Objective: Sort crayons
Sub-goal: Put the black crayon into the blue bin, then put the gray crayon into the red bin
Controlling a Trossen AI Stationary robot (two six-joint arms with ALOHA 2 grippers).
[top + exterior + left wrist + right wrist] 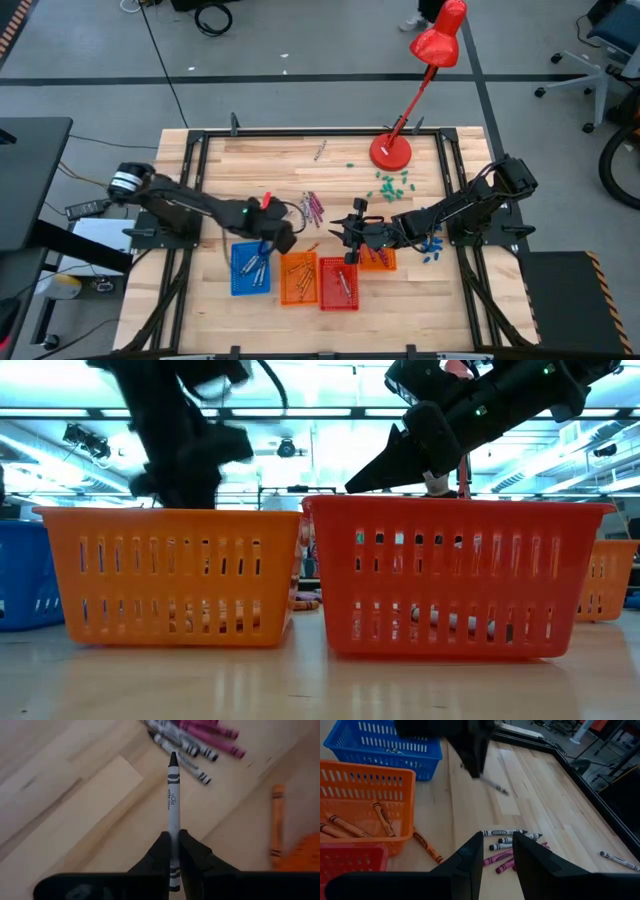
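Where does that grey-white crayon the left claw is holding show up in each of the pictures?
High view: hidden under the left claw, just above the blue basket.
Low view: not visible; baskets block it.
Left wrist view: the grey-white crayon is at centre, pinched between the dark fingers.
Right wrist view: upper middle, sticking out of the left claw.
Shared landmark: the loose crayon pile.

Baskets: one blue, two orange, one red (four total); one red lamp.
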